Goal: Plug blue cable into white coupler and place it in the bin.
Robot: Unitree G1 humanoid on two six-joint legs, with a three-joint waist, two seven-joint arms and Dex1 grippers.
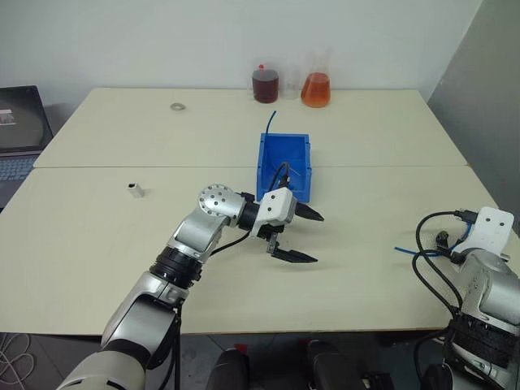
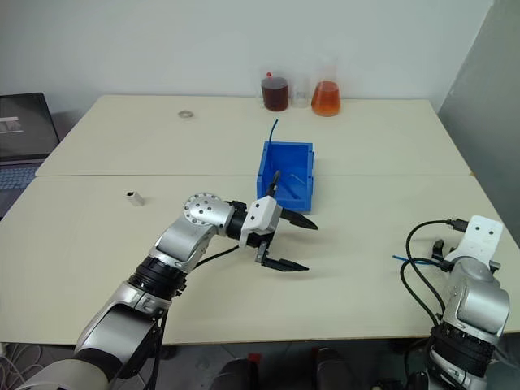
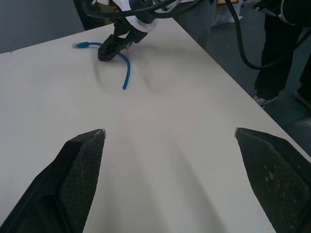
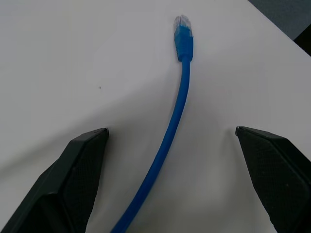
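Nearest, at the tabletop's (image 1: 366, 268) right front edge, the right gripper (image 4: 180, 141) hangs spread wide and empty over the blue cable (image 4: 176, 116). The cable runs between its two fingers without touching either, its clear-tipped plug lying flat on the tabletop just ahead. From the head, the right arm hides most of this cable; a short blue length shows beside it.

Mid-table, the left gripper (image 1: 305, 237) points toward the right, fully parted, holding nothing, just in front of the bin (image 1: 284, 162).

A thin blue strand (image 1: 270, 121) rises behind the bin. The white coupler (image 1: 136, 190) lies well to the left. Farthest back stand flasks (image 1: 291, 85) of dark and orange liquid.
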